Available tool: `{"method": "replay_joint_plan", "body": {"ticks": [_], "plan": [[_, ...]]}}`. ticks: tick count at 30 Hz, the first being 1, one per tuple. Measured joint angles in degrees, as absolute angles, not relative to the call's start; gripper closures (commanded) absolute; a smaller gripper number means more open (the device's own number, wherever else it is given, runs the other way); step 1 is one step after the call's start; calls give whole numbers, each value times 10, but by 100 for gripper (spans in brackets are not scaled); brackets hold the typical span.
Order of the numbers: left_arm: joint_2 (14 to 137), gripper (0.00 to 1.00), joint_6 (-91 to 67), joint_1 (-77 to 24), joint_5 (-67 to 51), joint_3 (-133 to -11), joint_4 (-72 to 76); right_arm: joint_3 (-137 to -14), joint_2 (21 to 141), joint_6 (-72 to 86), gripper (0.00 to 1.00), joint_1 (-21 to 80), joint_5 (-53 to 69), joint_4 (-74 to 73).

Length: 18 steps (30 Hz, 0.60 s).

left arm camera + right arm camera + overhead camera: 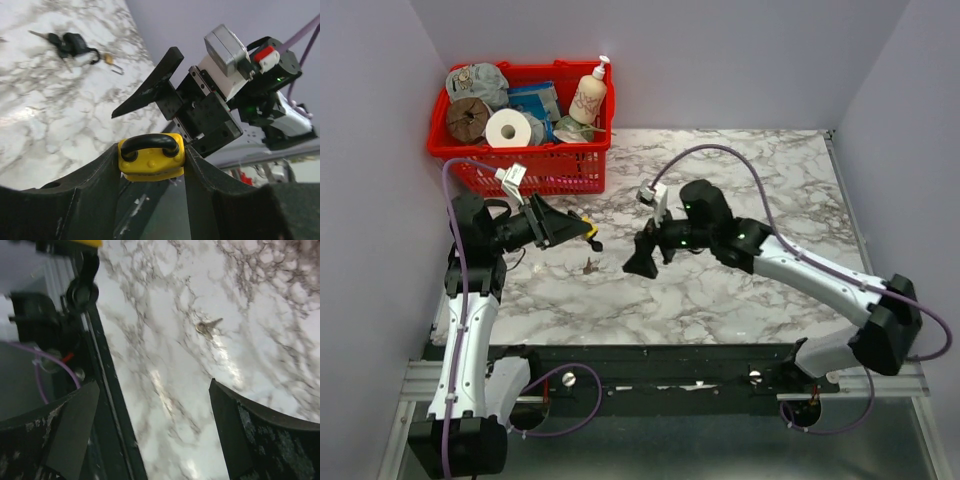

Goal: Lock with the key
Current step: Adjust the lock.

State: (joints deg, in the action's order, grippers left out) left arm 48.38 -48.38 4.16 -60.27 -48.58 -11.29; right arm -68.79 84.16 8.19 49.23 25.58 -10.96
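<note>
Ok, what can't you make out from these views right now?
Keyhole of the yellow padlock: the left wrist view shows only its shackle end, clamped in the left hand; in the top view it is too small.
Teeth and facing of the key: blurred in the right wrist view, too small in the top view.

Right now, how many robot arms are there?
2. The left arm stands at the left, left tool gripping a yellow padlock; the right arm stands at the right, right tool open over the table.

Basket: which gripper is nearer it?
Left. The left gripper, holding the padlock, is just in front of the basket; the right gripper hovers farther out over the table.
</note>
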Motion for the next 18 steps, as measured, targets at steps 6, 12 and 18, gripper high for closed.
{"method": "replay_joint_plan", "body": {"ticks": [6,12,18], "plan": [[477,100,-613,39,-690,-462,24,-599,653,-130,0,482,285,-160],[462,100,-665,9,-751,-462,88,-549,564,-215,0,493,332,-59],[461,100,-672,-44,-784,-462,93,-548,595,-260,0,561,316,15]]}}
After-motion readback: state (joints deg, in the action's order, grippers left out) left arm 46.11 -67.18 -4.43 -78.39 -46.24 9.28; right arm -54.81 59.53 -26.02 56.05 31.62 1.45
